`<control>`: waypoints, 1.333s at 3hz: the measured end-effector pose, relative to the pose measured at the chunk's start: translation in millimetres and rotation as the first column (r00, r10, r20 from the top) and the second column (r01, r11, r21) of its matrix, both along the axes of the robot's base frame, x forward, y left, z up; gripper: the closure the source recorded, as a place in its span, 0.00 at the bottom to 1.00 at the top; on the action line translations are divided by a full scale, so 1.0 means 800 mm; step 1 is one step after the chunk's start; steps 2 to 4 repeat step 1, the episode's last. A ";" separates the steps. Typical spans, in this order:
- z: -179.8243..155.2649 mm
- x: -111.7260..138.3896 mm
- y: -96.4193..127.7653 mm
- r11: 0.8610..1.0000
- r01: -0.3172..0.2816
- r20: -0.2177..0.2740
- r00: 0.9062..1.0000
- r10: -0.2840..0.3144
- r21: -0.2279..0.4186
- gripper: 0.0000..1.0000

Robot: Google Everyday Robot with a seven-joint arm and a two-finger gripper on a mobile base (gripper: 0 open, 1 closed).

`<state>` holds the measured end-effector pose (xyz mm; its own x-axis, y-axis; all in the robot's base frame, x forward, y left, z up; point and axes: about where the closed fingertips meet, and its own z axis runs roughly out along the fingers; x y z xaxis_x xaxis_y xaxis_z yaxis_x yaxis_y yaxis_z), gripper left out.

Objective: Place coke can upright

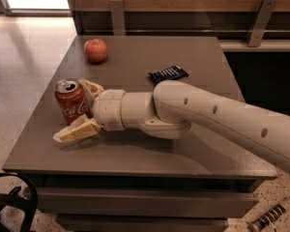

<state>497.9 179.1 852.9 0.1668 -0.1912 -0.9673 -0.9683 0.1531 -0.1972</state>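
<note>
The coke can [70,99] is red with white script and a silver top. It stands upright on the left part of the dark table [208,52], its pull tab facing up. My gripper [71,111] reaches in from the right and is open. One finger [91,87] is behind the can, close to its upper right side. The other finger [77,130] lies low on the table in front of the can, apart from it. The can stands between the spread fingers.
A red apple [95,50] sits at the table's far left. A dark blue packet [167,74] lies near the middle, just behind my arm. The table's left edge is close to the can. A wooden wall with brackets runs behind.
</note>
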 end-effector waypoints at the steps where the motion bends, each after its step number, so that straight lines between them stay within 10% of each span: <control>1: 0.000 0.000 0.000 1.000 0.000 0.000 1.000 0.000 0.000 0.00; 4: 0.000 0.000 0.000 1.000 0.000 0.000 1.000 0.000 0.000 0.00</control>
